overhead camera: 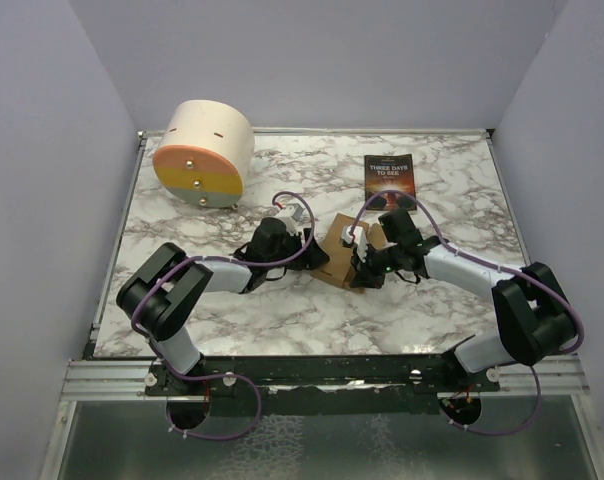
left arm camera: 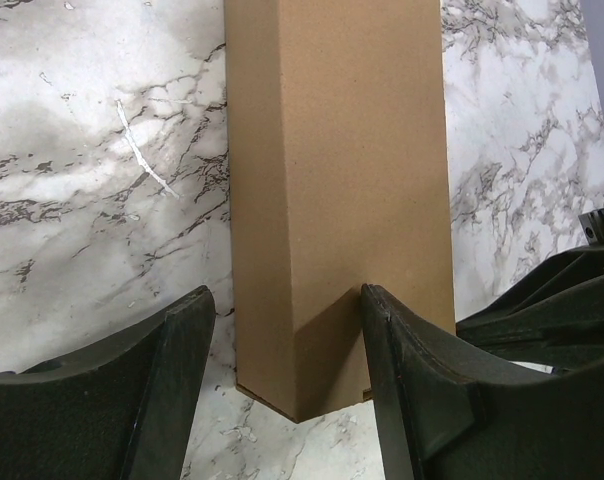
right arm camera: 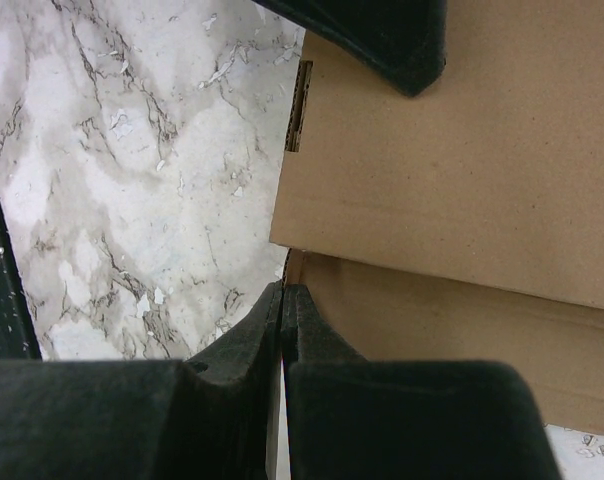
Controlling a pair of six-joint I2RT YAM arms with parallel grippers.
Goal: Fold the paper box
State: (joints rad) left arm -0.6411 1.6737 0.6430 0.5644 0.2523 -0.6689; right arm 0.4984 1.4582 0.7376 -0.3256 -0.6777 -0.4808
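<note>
Book (overhead camera: 389, 177) lies beyond paper box (overhead camera: 334, 262) (cylinder (overhead camera: 204, 150) farther left).

Matt cardboard paper box (left arm camera: 332, 150), smooth marbled table (overhead camera: 312, 320)

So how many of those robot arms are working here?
2. The left arm reaches toward the paper box from the near-left corner, the right arm from the near-right. No others seem hidden.

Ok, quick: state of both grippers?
Left gripper: jaws open, straddling the paper box, not clamped.
Right gripper: jaws shut, the box's thin flap between them, tips at the box's edge.
</note>
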